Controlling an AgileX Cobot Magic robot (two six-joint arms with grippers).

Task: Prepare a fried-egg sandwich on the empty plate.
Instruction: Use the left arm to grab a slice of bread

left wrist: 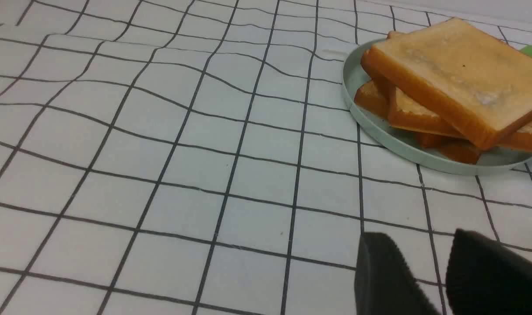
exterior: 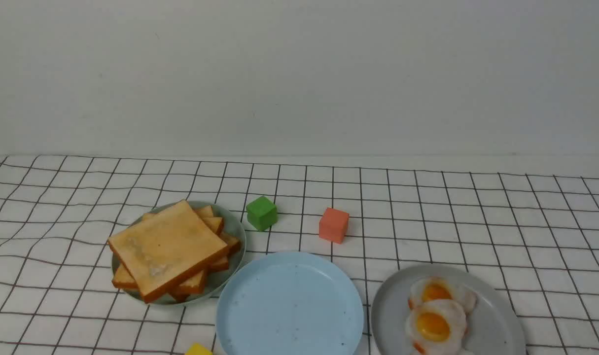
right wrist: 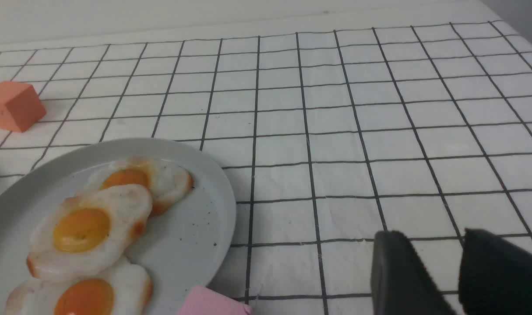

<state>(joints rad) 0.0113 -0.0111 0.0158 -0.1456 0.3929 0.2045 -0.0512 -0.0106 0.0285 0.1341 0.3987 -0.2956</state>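
The empty plate [exterior: 289, 305], light blue with dark speckles, lies at the front middle of the table. Left of it a pale green plate [exterior: 240, 236] carries a pile of golden toast slices [exterior: 168, 246]; these toast slices [left wrist: 458, 74] also fill the far corner of the left wrist view. On the right, a grey plate [exterior: 393, 315] holds fried eggs [exterior: 435, 325], and the fried eggs [right wrist: 82, 229] lie close in the right wrist view. No fried-egg sandwich is in view. My left gripper [left wrist: 421, 238] and right gripper [right wrist: 432, 236] hang open over bare cloth. Neither shows in the front view.
A green cube [exterior: 261, 213] and an orange cube [exterior: 334, 225] stand behind the blue plate. A yellow block [exterior: 198, 350] peeks in at the front edge, and a pink block [right wrist: 213, 304] lies beside the grey plate [right wrist: 195, 227]. A wrinkled checked cloth covers the table.
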